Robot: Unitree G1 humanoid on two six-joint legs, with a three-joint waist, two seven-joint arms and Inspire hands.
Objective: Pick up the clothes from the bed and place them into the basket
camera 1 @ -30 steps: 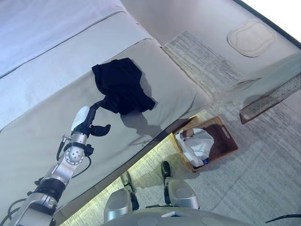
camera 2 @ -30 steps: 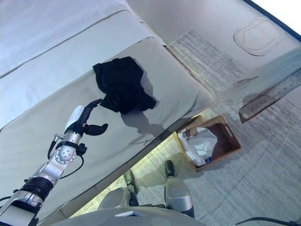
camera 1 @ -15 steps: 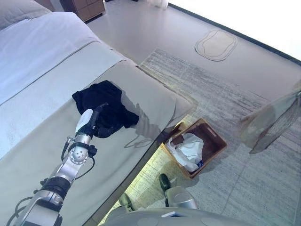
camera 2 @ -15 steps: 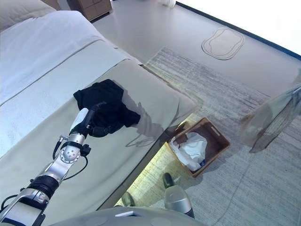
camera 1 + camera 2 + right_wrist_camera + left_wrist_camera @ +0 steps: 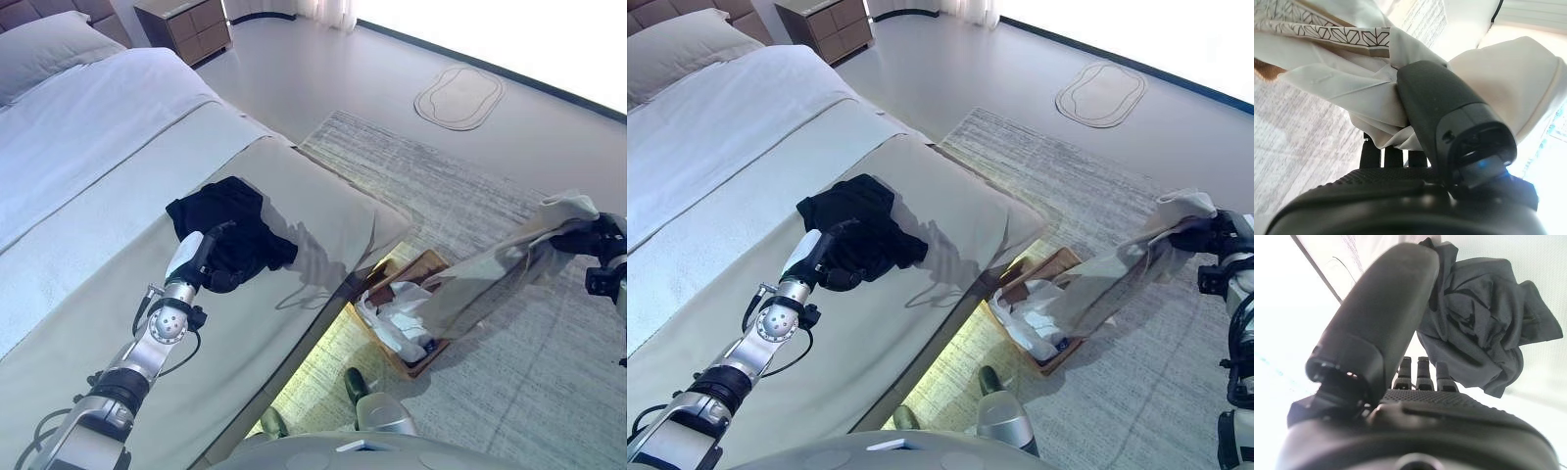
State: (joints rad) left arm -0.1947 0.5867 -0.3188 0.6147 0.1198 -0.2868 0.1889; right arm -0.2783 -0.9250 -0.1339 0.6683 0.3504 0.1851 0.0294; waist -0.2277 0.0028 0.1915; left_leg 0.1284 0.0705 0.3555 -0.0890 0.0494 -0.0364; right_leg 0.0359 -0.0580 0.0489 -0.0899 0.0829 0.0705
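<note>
1. At lower left of the frame, the left hand point(image 5: 199, 264) reaches the near edge of the black garment point(image 5: 227, 221) on the bed point(image 5: 88, 196); its fingers are open.
2. Farther right, the right hand point(image 5: 1215, 238) grips a pale garment point(image 5: 1117, 279) trailing into the basket point(image 5: 429, 262).

Black crumpled cloth garment point(image 5: 228, 233) mid-left in the head views looks soft and matt, full of creases, lying on a smooth matt beige bed cover point(image 5: 294, 215). The pale beige fabric garment point(image 5: 500, 269) at right looks thin and limp, with a printed geometric band along one edge in the right wrist view. The brown wooden basket point(image 5: 1070, 262) at lower centre has a dull finish and white crinkly cloth point(image 5: 397, 311) inside. The grey woven rug point(image 5: 441, 186) under it looks rough and streaky; the grey floor point(image 5: 333, 69) beyond is smooth with a slight sheen. The dark left hand point(image 5: 206, 262) and dark right hand point(image 5: 1215, 235) look like matt plastic, with a pebbled texture up close.
</note>
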